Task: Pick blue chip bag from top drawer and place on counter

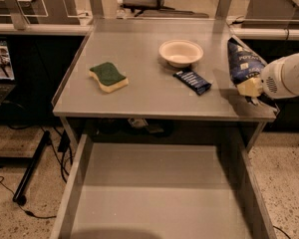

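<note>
The gripper (250, 88) is reaching in over the right edge of the counter (139, 103), near the front right corner, and its cream fingers are opening at the lower end of the blue chip bag (241, 61). The bag is standing nearly upright above the gripper, dark blue and crinkly, with pale lettering across its upper face; whether its bottom is touching the counter cannot be told. The white arm (289, 76) is extending away past the right edge. Toward the back edge, left of the bag, a white bowl (181, 51) is sitting with its pale inside showing. Just in front of it a small dark blue snack bar wrapper (192, 81) is lying flat. Nearer the left edge a green-topped yellow sponge (108, 76) is resting. Below the front edge the top drawer (159, 193) is standing pulled out, its grey floor showing.
</note>
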Tool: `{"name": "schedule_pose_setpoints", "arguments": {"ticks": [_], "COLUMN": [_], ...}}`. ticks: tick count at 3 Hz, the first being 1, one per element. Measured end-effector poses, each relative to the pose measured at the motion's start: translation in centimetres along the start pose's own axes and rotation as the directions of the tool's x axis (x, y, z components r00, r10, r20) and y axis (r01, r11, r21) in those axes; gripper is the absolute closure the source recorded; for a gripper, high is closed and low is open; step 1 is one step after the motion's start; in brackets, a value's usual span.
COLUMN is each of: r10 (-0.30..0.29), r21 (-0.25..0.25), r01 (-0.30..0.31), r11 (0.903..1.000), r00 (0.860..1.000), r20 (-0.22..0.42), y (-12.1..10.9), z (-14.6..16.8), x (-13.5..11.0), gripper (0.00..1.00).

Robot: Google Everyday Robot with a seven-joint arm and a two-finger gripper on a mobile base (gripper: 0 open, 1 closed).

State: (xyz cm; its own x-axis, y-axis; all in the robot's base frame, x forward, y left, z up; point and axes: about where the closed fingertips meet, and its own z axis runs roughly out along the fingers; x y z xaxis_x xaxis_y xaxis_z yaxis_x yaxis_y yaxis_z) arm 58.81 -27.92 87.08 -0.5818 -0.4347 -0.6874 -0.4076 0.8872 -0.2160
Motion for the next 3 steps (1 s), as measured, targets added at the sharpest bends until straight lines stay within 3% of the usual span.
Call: {"name": "schedule_pose_setpoints", "arguments": {"ticks": [3], "r10": [0.0], "r21": [0.0], "r01": [0.0], "r11": [1.0], "r00": [1.0], "r20": [0.0], "y": [0.0], "z": [0.0], "x": [-0.01], "gripper": [0.05]}}
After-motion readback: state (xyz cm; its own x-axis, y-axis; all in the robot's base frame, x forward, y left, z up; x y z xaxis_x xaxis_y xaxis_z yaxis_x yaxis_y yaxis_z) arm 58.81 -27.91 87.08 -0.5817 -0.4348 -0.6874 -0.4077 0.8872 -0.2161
